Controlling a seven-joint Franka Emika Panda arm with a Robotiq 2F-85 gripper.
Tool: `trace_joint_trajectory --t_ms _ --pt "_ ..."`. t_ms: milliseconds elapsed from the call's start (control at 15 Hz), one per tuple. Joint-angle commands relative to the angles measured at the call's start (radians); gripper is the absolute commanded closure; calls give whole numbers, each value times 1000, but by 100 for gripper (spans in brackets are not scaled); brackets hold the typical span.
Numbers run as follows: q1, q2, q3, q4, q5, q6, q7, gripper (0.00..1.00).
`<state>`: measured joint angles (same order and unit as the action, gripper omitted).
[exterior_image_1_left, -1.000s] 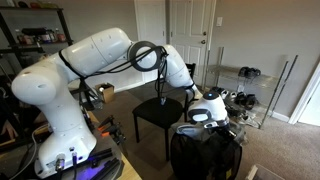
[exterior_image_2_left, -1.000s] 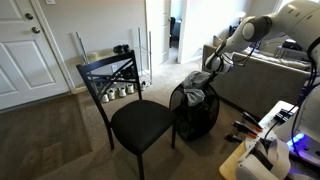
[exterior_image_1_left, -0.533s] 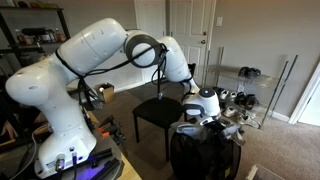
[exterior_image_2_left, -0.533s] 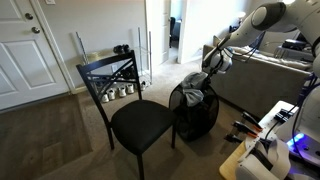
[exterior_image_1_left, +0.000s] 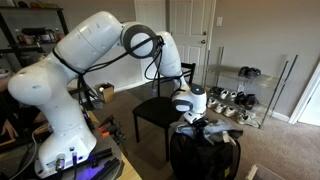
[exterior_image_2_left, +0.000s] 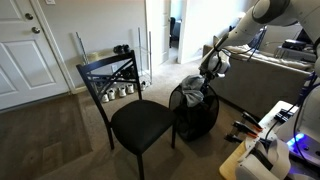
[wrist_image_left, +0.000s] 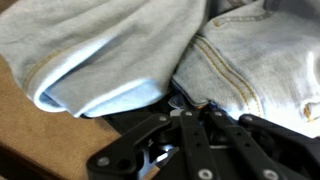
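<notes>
My gripper (wrist_image_left: 190, 108) is shut on the edge of a pair of light blue jeans (wrist_image_left: 120, 50), whose seams and folds fill the wrist view. In an exterior view the gripper (exterior_image_1_left: 193, 118) hangs just over the top of a black hamper (exterior_image_1_left: 205, 158), with the jeans (exterior_image_1_left: 215, 130) bunched at its rim. In an exterior view the gripper (exterior_image_2_left: 205, 78) holds the cloth (exterior_image_2_left: 192, 88) above the same hamper (exterior_image_2_left: 195, 115), which stands next to a black chair (exterior_image_2_left: 135, 120).
The black chair (exterior_image_1_left: 160, 112) stands behind the hamper, its seat bare. A white door (exterior_image_2_left: 25, 50) and a wire shoe rack (exterior_image_1_left: 240, 100) are at the walls. A grey sofa (exterior_image_2_left: 270, 85) lies behind the hamper. A table edge with tools (exterior_image_2_left: 265, 135) is close by. Brown carpet covers the floor.
The arm has swung toward the chair side and the gripper has stayed at about the same height, with the jeans still at the hamper's top.
</notes>
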<state>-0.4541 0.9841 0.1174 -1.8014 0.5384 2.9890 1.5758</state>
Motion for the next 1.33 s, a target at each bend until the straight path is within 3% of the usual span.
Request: trace_joint_trajectory --t_ms 0,200,400,533,600,667,1267 --pt "183 2 -97 -7 -7 -84 17 96" --pt "286 32 -168 41 -18 -165 62 96" --pt "337 67 -230 101 -27 -236 123 96" --pt "337 85 -252 139 -38 -295 146 96" --pt "351 97 -277 156 -50 -317 172 88" --pt "325 77 -237 123 -34 -267 126 91" --pt "330 101 -257 155 -54 -293 151 88"
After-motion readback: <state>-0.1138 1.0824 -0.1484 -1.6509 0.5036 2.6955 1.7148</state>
